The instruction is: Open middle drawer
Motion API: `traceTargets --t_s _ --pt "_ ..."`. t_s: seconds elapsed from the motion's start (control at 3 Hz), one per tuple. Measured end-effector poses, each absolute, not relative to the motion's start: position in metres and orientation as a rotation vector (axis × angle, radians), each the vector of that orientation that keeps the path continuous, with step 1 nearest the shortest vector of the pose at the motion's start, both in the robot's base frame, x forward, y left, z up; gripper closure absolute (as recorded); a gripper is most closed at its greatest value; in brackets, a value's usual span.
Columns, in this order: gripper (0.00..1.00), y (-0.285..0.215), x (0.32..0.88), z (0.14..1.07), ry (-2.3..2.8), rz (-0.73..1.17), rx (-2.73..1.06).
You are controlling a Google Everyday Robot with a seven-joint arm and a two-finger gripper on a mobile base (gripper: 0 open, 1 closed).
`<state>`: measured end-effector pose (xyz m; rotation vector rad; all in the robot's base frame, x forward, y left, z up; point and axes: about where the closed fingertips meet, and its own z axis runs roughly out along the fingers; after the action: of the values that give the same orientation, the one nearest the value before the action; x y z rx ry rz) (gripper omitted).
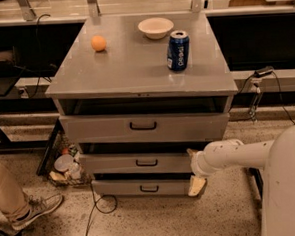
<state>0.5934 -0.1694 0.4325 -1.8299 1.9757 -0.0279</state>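
Lining up on the middle drawer point(110, 164)
The gripper point(193, 168) is sitting at its right end, off the handle point(146, 162), probably for an edge pull; it is fully open.

An orange ball point(98, 43), white ceramic bowl point(155, 27) and blue metal can point(178, 50) sit apart atop the cabinet point(135, 73). The gripper point(193, 168) is lower right.

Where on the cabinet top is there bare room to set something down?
Bare: the cabinet top's front half, between orange, can and front edge. Crowded: back right, bowl beside can. The claw sits at the middle drawer's right end, so little hand room there.
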Motion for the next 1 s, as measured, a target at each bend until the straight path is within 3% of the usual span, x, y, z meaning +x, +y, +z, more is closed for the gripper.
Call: traceTargets --t_s 0.67,1.0 --pt "0.00 -0.151 0.629 0.392 1.958 0.056 -1.808" --pt "0.19 -0.153 0.615 0.384 1.957 0.103 -1.818"
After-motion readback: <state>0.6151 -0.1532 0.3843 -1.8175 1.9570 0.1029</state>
